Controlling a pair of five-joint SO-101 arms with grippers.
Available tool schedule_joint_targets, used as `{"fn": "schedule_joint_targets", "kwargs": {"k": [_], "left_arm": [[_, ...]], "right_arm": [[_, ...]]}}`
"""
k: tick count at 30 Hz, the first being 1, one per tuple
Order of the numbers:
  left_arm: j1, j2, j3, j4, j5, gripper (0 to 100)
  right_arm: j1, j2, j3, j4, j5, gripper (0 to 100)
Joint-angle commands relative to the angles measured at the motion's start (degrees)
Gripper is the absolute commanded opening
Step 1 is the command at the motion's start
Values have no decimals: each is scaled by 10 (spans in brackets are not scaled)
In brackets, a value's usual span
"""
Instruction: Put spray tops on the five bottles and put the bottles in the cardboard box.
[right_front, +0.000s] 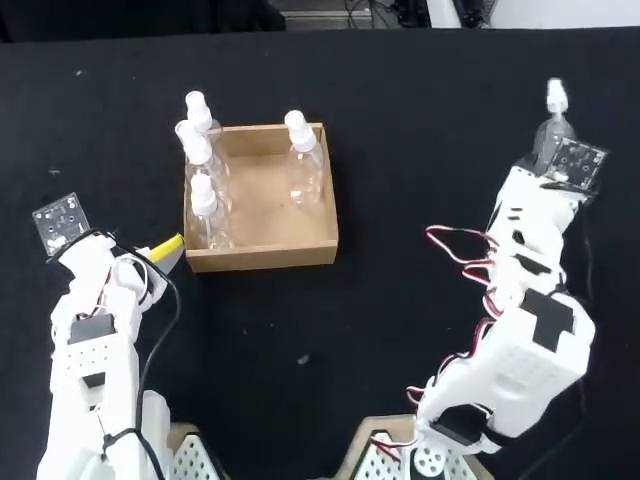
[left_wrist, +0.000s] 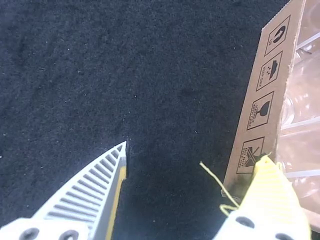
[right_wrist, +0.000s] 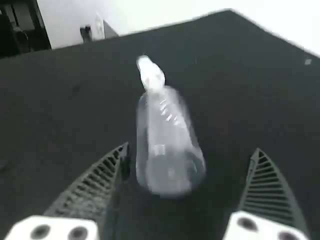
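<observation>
Cardboard box (right_front: 262, 258) sits on the black cloth table (right_front: 400, 120), with open cloth on every side. Four spray-topped bottles (right_front: 205, 205) stand in it, three along the wall nearest the left gripper (left_wrist: 193, 152) and one by the opposite wall. That gripper is spread at the box's near corner, its yellow finger (left_wrist: 267, 192) just beside the wall. The wall bears four framed handling symbols (left_wrist: 260, 107), with small printed words such as "KEEP DRY". The fifth bottle (right_wrist: 167, 142), blurred, is well apart from the box, between the right gripper's (right_wrist: 191, 148) spread fingers; contact is unclear.
</observation>
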Motion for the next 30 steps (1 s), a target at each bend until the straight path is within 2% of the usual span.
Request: {"fn": "schedule_joint_targets", "kwargs": {"k": [1, 4, 7, 12, 15, 19, 25, 30], "left_arm": [[12, -12, -2, -11, 4, 289], [12, -12, -2, -11, 4, 289], [12, -12, -2, -11, 4, 289], [12, -11, -2, -11, 4, 289], [12, -11, -2, -11, 4, 289], [12, -11, -2, -11, 4, 289], [12, -11, -2, -11, 4, 289], [12, -11, -2, -11, 4, 289]], "right_arm": [[18, -74, -25, 33, -6, 319], [25, -127, -34, 85, -4, 319], [24, -169, -87, 199, -4, 319], [21, -146, -294, 450, -4, 319], [20, -75, -426, 549, -3, 319], [24, 38, -576, 594, -4, 315], [24, 215, -800, 621, -4, 162], [11, 358, -991, 621, -3, 173]]}}
